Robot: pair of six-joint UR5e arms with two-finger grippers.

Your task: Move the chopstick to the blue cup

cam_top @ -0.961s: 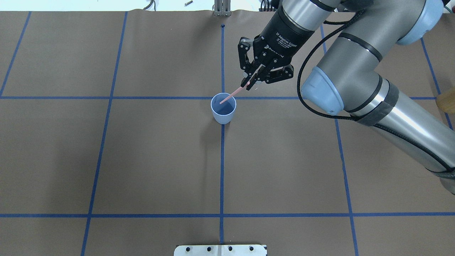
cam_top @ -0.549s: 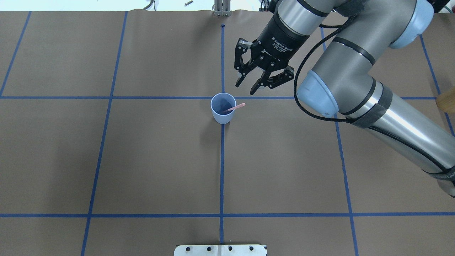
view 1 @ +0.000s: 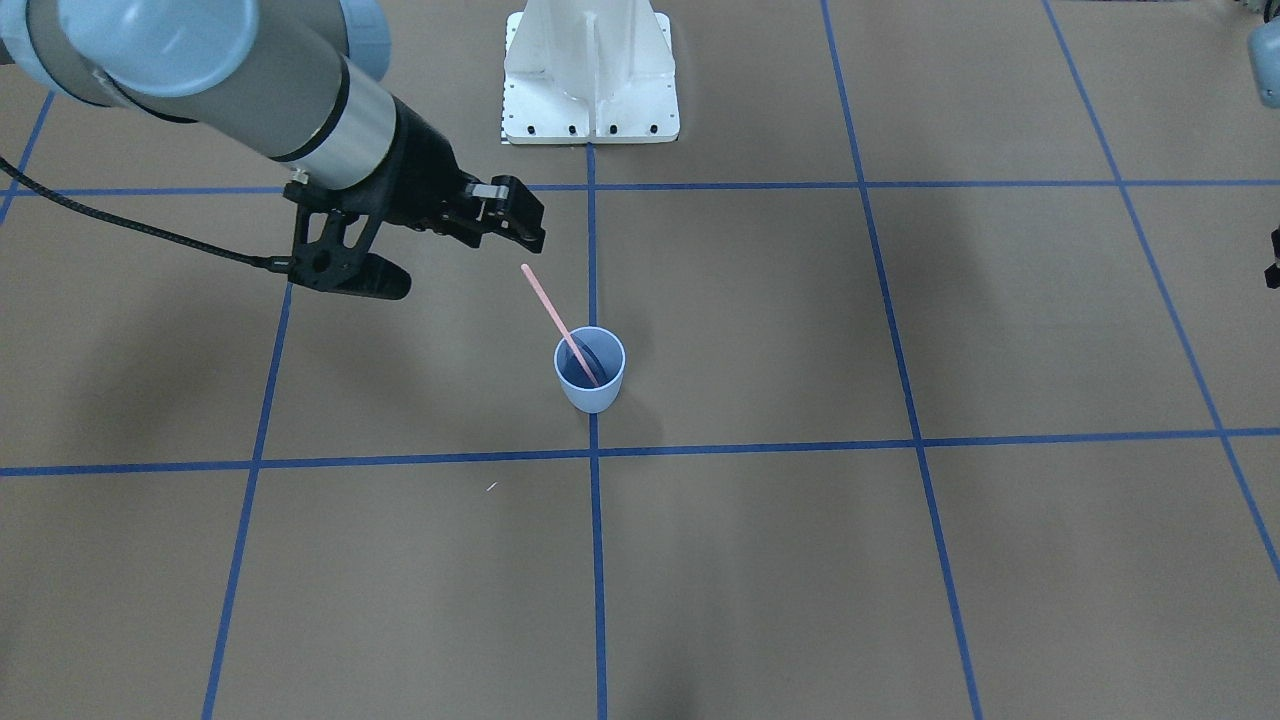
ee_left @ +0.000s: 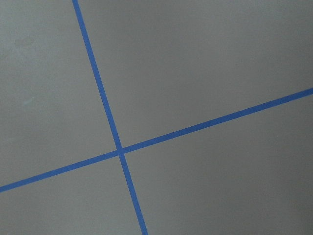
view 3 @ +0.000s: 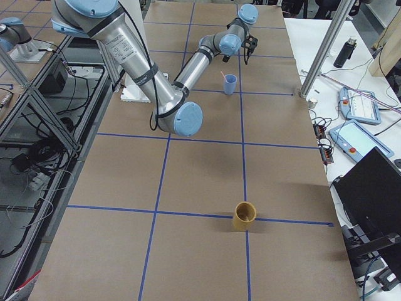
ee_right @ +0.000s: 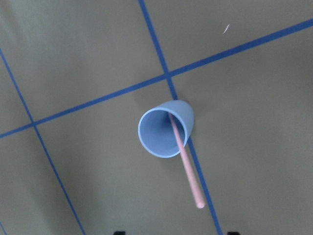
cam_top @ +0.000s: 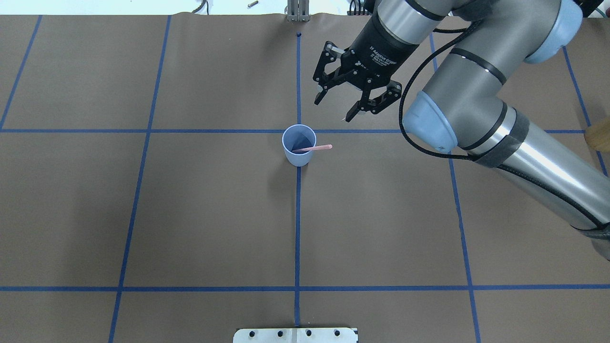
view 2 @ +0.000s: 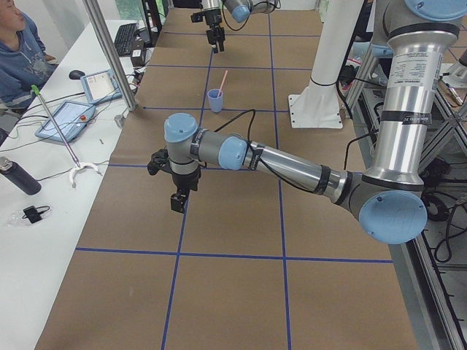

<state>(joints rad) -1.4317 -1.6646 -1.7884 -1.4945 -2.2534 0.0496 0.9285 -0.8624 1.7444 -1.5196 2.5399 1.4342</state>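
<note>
The blue cup (cam_top: 298, 159) stands upright on the centre tape line, also in the front view (view 1: 588, 398) and the right wrist view (ee_right: 156, 137). The pale pink chopstick (cam_top: 318, 147) stands in it, its lower end inside, leaning on the rim with the upper end sticking out toward the right arm (view 1: 548, 302) (ee_right: 190, 176). My right gripper (cam_top: 334, 109) is open and empty, above and beyond the cup, apart from the stick (view 1: 525, 228). My left gripper (view 2: 179, 182) hangs over bare table far from the cup; I cannot tell if it is open or shut.
A tan cup (view 3: 244, 216) stands near the table's right end, also at the overhead view's right edge (cam_top: 598, 136). White base plate (view 1: 590, 75) at the robot's side. Operators' desk with tablets (view 2: 66, 120) runs along the far edge.
My right gripper opened and let go of the chopstick, which dropped into the cup and tipped against the rim. The gripper then pulled back, away from the cup.
</note>
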